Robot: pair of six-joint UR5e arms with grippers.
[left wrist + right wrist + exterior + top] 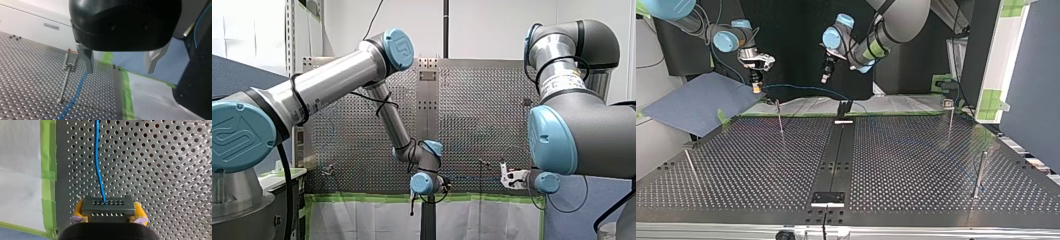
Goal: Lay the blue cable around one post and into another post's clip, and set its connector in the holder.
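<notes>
In the right wrist view my right gripper [108, 214] has its yellow pads shut on a grey perforated connector [107, 205]. The blue cable [98, 167] leaves the connector and runs ahead over the perforated table. In the top view this gripper [756, 88] hangs above the table's far edge at the left, and the cable [801, 87] arcs from it toward a black holder [843, 109]. My left gripper [120, 72] is open and holds nothing; the blue cable [75, 92] lies under it beside a thin post [65, 77]. It hangs near the far middle [826, 77].
Thin metal posts stand at the far left [779, 117], far right [950, 116], near right [980, 172] and near left [691, 165] of the top view. A second holder [827, 198] sits on the centre strip. Green tape [47, 175] edges the table.
</notes>
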